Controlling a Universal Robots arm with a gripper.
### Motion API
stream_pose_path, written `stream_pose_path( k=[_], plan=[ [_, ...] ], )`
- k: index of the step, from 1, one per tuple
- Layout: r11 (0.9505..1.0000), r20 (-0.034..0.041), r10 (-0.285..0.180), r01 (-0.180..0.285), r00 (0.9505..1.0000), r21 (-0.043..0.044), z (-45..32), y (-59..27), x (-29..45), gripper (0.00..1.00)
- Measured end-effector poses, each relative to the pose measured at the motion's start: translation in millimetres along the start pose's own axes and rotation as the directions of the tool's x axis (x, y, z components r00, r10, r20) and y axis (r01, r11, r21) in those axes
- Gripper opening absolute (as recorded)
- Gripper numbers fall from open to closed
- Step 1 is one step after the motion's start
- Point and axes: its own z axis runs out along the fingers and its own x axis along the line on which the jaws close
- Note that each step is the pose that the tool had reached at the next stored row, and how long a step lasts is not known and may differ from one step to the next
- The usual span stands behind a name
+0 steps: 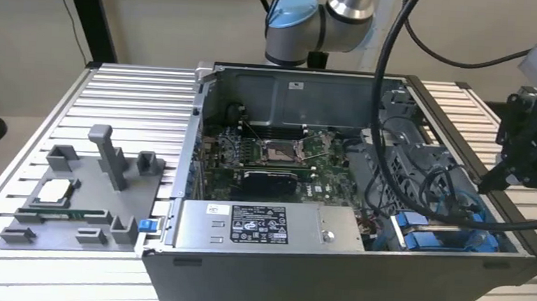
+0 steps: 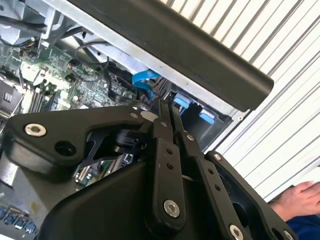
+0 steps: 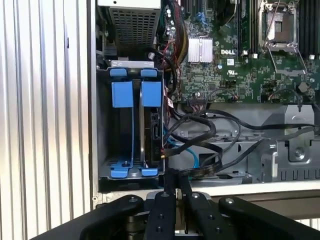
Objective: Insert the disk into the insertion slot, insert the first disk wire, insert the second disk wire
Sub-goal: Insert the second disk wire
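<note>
Over the rim of the open computer case point(image 1: 335, 280), at the exterior view's right, the gripper point(image 1: 489, 186) hangs with its jaws pressed together and nothing between them. It is nearest the insertion slot point(image 3: 117, 135), the bay with blue rails in the case's corner.

The first step looks done. In the first wrist view the disk point(image 3: 152, 127) appears to sit on edge in the bay's compartment nearer the green board point(image 3: 225, 75), held between blue tabs at both ends. The other compartment looks bare. From this angle the disk shows as a narrow dark strip with what seems a connector edge; its label and flat faces are hidden.

The two wire steps I judge unfinished, or at least unconfirmed. A blue cable point(image 3: 192, 152) and a bundle of black cables point(image 3: 215, 127) lie just beside the bay, but I cannot tell whether any plug is seated in the disk.
</note>
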Motion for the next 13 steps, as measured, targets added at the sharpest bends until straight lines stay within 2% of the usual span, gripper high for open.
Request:
stream_pose_path(
  k=[2, 3, 9, 11, 13],
  plan=[
    [1.0000, -0.0006, 0.000, 0.000, 1.0000, -0.0010, 0.0, 0.4, 0.0, 0.00],
    [1.0000, -0.0069, 0.001, -0.001, 1.0000, -0.0031, 0.0, 0.4, 0.0, 0.00],
    [0.9999, -0.0668, 0.005, -0.006, 0.9978, -0.0134, 0.7, 0.4, 0.2, 0.00],
    [0.9999, -0.0813, 0.006, -0.007, 0.9967, -0.0138, 1.8, 0.4, 0.1, 0.00],
    [0.9999, -0.0868, 0.006, -0.008, 0.9962, -0.0136, 4.6, 0.2, 0.3, 0.00]
  ],
)
